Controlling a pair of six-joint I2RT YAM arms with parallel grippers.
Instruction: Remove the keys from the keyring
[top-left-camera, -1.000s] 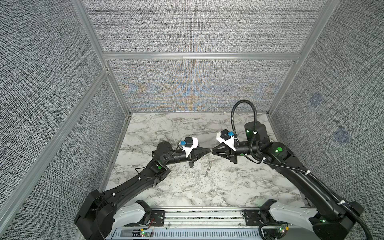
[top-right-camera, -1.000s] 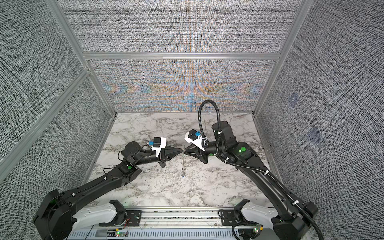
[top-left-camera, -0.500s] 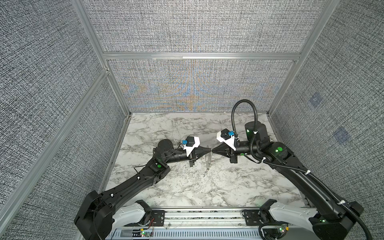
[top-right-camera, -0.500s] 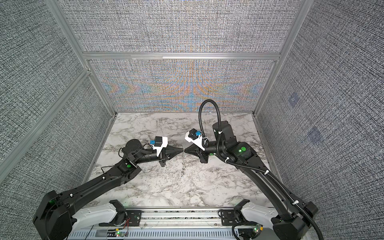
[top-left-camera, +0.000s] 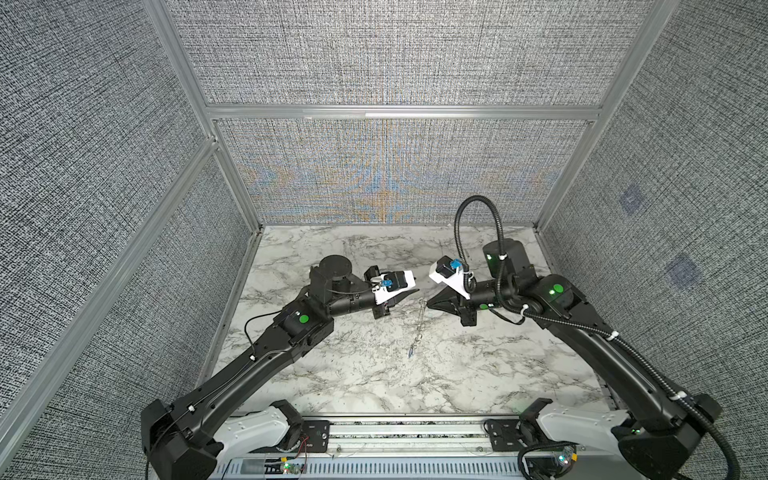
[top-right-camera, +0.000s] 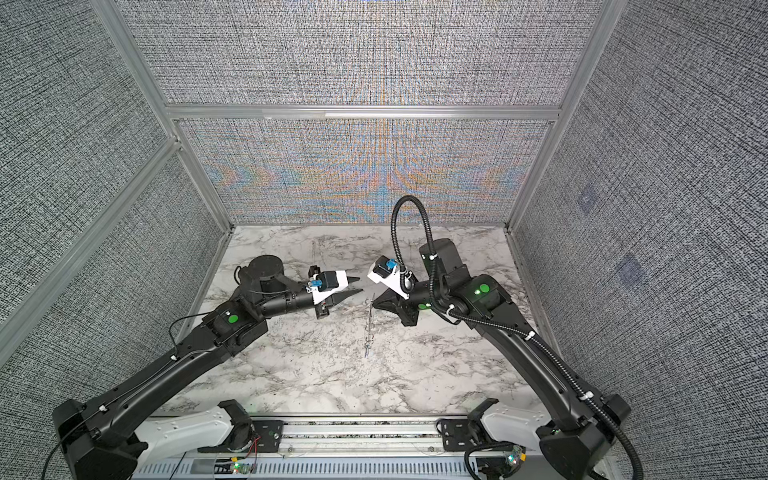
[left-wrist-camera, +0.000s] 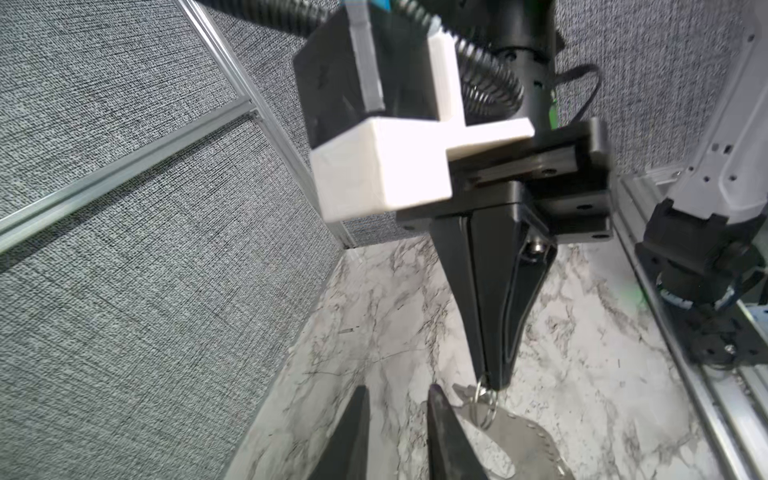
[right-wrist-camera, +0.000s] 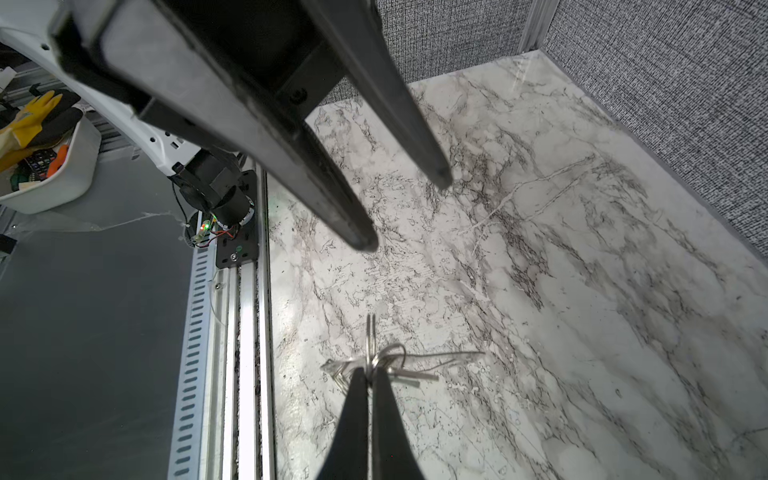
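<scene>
R gripper (right-wrist-camera: 368, 374) clamps keyring (right-wrist-camera: 370, 332), keys (left-wrist-camera: 528, 432) dangling; L gripper (left-wrist-camera: 397, 392) jaws parted, near

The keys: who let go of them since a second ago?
The left hand opened, let go and rose a little, turning. The keys dangle below the keyring, which hangs from the right hand alone. The right hand closed on the keyring, in the same place.

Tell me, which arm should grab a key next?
Probably left: the left end effector is open and empty beside the dangling keys; the right end effector is shut on the keyring, holding it up.
</scene>
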